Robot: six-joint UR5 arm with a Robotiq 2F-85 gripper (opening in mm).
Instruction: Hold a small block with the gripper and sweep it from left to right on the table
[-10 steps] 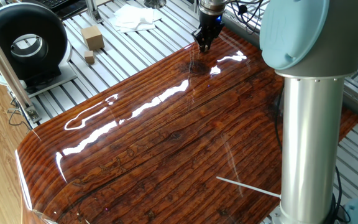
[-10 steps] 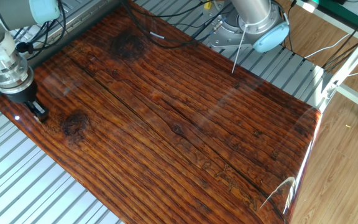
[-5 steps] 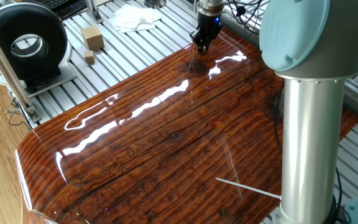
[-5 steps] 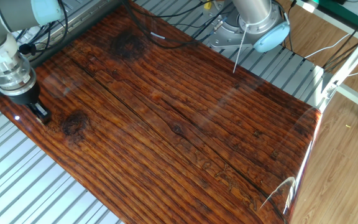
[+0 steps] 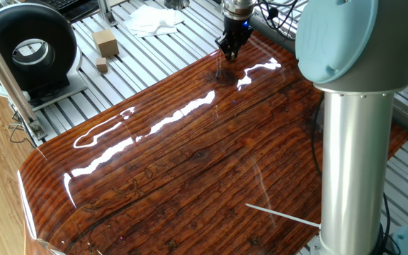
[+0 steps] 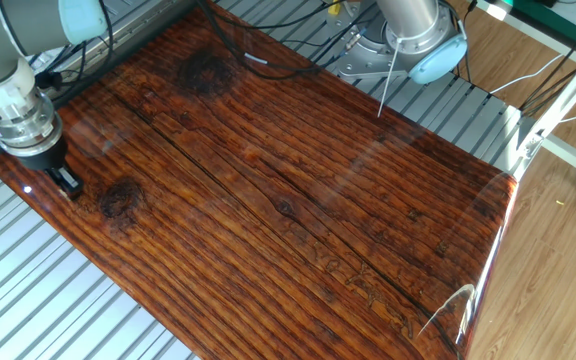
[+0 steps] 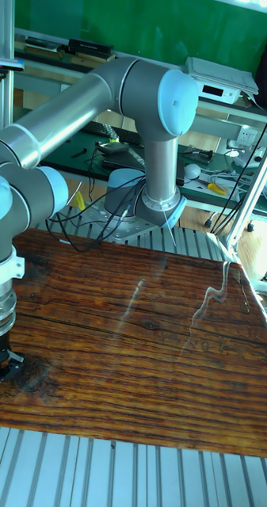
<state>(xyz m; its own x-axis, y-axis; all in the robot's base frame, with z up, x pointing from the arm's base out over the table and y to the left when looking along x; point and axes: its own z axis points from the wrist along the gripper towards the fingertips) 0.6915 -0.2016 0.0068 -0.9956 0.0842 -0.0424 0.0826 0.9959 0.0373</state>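
The gripper hangs low over one end of the glossy wooden table, its black fingers drawn close together; whether a small block sits between them cannot be told from any view. Two tan blocks lie well off to its side on the grey slatted base, the tiny cube just beside the larger block. Nearly the whole board stretches away from the claw, so the sweep appears barely begun.

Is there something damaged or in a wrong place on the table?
Nothing looks damaged. The table shows only glare and dark knots in the grain. The gripper sits at its far edge. Two tan blocks lie off the board, on the slatted base.
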